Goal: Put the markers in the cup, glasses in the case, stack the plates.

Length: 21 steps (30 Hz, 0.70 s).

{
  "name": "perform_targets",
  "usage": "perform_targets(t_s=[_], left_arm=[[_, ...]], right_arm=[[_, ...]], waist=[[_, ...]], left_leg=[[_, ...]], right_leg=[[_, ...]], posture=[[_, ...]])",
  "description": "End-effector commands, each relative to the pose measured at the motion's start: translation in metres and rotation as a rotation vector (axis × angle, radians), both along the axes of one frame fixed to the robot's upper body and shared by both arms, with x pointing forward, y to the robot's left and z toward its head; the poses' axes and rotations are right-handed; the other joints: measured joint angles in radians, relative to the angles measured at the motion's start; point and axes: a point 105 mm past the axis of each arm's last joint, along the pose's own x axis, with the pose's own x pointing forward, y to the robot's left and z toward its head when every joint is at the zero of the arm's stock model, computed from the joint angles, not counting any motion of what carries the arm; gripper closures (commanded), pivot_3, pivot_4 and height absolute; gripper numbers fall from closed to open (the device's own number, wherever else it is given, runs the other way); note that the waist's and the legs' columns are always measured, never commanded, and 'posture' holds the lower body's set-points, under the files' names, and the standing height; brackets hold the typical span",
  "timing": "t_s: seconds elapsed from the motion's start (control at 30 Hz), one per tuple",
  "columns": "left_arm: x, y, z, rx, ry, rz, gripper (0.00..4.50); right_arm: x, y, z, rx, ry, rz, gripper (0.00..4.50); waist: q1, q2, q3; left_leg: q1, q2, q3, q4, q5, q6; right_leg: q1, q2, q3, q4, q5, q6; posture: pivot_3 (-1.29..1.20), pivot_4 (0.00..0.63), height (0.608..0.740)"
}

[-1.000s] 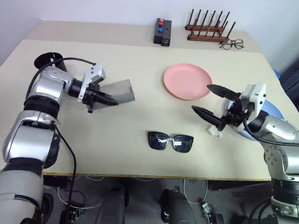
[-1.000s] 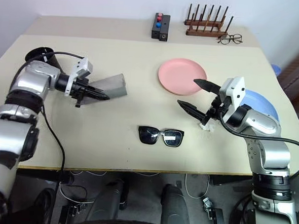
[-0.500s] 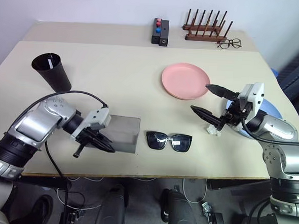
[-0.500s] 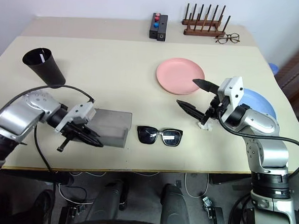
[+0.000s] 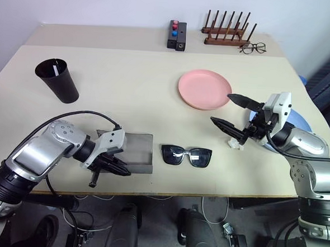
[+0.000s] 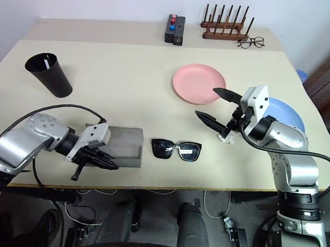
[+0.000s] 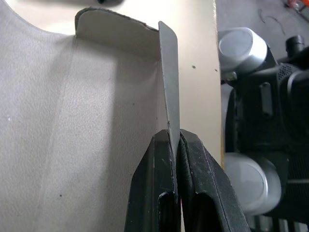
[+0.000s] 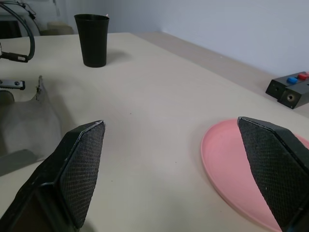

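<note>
The grey case [image 5: 138,152] lies open near the table's front edge, just left of the black sunglasses [image 5: 186,155]. My left gripper [image 5: 124,170] is shut on the case's thin upright flap [image 7: 169,77], pinched between the fingers [image 7: 154,179]. The black cup [image 5: 58,80] stands at the far left with a pale-tipped marker [image 5: 55,69] inside. My right gripper [image 5: 230,110] hovers open and empty above the table, between the pink plate [image 5: 205,89] and the blue plate [image 6: 286,111], which my right arm partly hides.
A small white object [image 5: 232,143] lies on the table under the right gripper. Along the back edge stand a black box with red and blue buttons [image 5: 179,35], a wooden peg rack [image 5: 229,32] and clear-lens spectacles [image 5: 255,48].
My left gripper has carried the case from mid-table back and down to the front edge, beside the sunglasses. The cup is now uncovered. The right arm has stayed still.
</note>
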Motion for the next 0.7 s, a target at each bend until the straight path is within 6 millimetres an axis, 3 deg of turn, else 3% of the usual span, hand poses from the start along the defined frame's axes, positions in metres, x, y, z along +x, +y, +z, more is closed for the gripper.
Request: perform_targets(t_s=[0.03, 0.13, 0.3, 0.43, 0.53, 0.6, 0.7], left_arm=[[0.004, 0.0, 0.007, -0.006, -0.035, 0.013, 3.8], [0.002, -0.003, 0.013, -0.035, -0.024, 0.004, 2.52], [0.004, -0.006, 0.042, -0.135, -0.008, 0.01, 0.03], [0.014, -0.003, 0.087, -0.251, -0.124, 0.008, 0.03], [0.02, -0.001, 0.106, -0.318, -0.193, 0.024, 0.03], [0.038, 0.0, 0.127, -0.396, -0.441, 0.06, 0.03], [0.041, 0.015, 0.135, -0.471, -0.449, 0.094, 0.03]], right_arm=[[-0.002, 0.003, 0.012, 0.01, -0.054, 0.006, 0.0], [-0.002, 0.004, 0.013, 0.011, -0.053, 0.009, 0.0], [-0.004, 0.004, 0.014, 0.004, -0.047, 0.019, 0.0], [-0.012, 0.007, 0.013, -0.025, -0.023, 0.063, 0.0], [-0.016, 0.014, 0.011, -0.031, 0.011, 0.097, 0.0], [-0.024, 0.028, 0.004, -0.051, 0.066, 0.148, 0.0], [-0.031, 0.043, -0.008, -0.097, 0.137, 0.184, 0.0]], waist=[[0.0, 0.0, 0.0], [0.0, 0.0, 0.0], [0.0, 0.0, 0.0], [0.0, 0.0, 0.0], [0.0, 0.0, 0.0], [0.0, 0.001, -0.001], [-0.003, 0.001, -0.001]], left_leg=[[0.0, 0.0, 0.0, 0.0, 0.0, 0.0], [0.0, 0.0, 0.0, 0.0, 0.0, 0.0], [0.0, 0.0, 0.0, 0.0, 0.0, 0.0], [0.0, 0.0, 0.0, 0.0, 0.0, 0.0], [0.0, 0.0, 0.0, 0.0, 0.0, 0.0], [0.0, 0.0, 0.0, 0.0, 0.0, 0.0], [0.001, 0.0, 0.0, 0.0, 0.0, 0.0]], right_leg=[[0.0, 0.0, 0.0, 0.0, 0.0, 0.0], [0.0, 0.0, 0.0, 0.0, 0.0, 0.0], [0.0, 0.0, 0.0, 0.0, 0.0, 0.0], [0.0, 0.0, 0.0, 0.0, 0.0, 0.0], [0.0, 0.0, 0.0, 0.0, 0.0, 0.0], [0.0, 0.0, 0.0, 0.0, 0.0, 0.0], [0.001, 0.0, 0.0, 0.001, 0.0, 0.0]], posture=[[0.0, 0.15, 0.74], [0.0, 0.15, 0.74], [0.0, 0.15, 0.74], [0.0, 0.15, 0.74], [0.0, 0.15, 0.74], [0.0, 0.15, 0.74], [0.0, 0.15, 0.74]])
